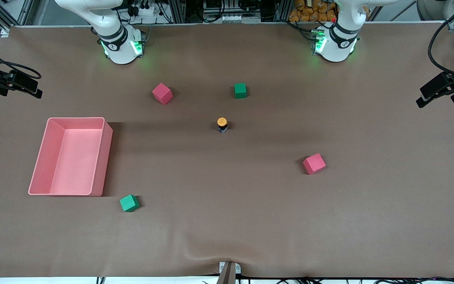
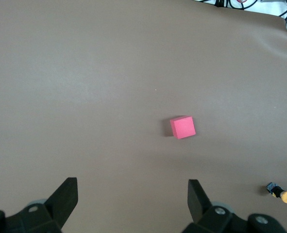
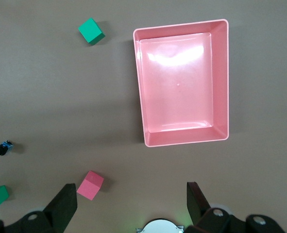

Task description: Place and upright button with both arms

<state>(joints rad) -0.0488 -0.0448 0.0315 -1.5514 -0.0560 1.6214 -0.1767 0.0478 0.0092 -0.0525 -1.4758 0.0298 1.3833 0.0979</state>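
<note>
Table cover [image 1: 250, 221]: matt brown sheet, slightly wrinkled. Bin [image 1: 40, 157]: glossy pink plastic. Cubes [image 1: 314, 163]: matt, foam-like. Button [image 1: 222, 124]: smooth orange cap, black body.

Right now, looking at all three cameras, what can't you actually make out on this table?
- Both tools: front view cuts them off at its side edges, so neither shows whole there.
- Left tool and right tool: only open fingertips show in the wrist views, whose lower edges crop the rest.
- Button: too small in every view to read the markings.
- Pink bin: its wall hides the tabletop just beside it.
</note>
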